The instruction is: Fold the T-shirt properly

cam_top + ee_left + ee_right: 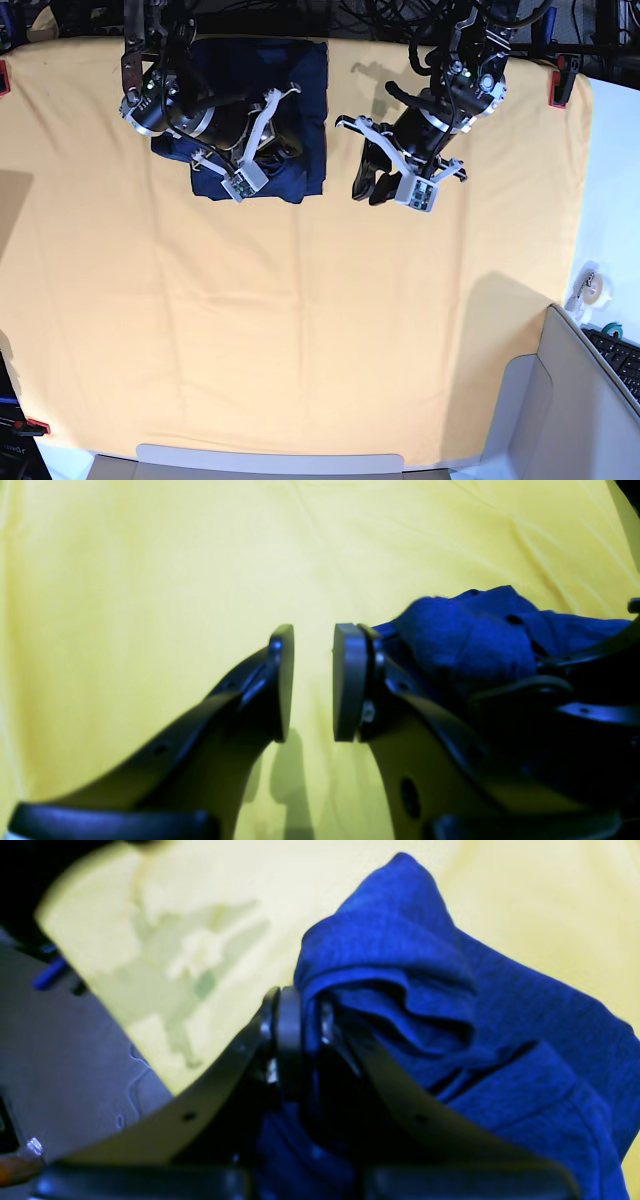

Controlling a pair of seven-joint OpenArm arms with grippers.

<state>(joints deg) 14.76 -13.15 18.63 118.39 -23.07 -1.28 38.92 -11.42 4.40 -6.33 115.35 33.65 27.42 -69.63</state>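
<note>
The T-shirt point(300, 90) is a dark navy bundle, folded into a rough rectangle at the back of the table, left of centre. My right gripper point(283, 150) lies over its front part. In the right wrist view, this gripper point(300, 1025) is shut on a raised fold of the T-shirt point(410, 970). My left gripper point(372, 188) hovers over bare cloth just right of the shirt. In the left wrist view, this gripper point(312, 680) is open by a narrow gap and empty, with the T-shirt point(475, 635) to its right.
The yellow-orange table cloth point(300, 330) covers the table, held by red clamps point(560, 85) at the corners. A grey box point(560, 400) stands at the front right, with a tape roll point(590, 290) and a keyboard point(622, 352) beyond the right edge.
</note>
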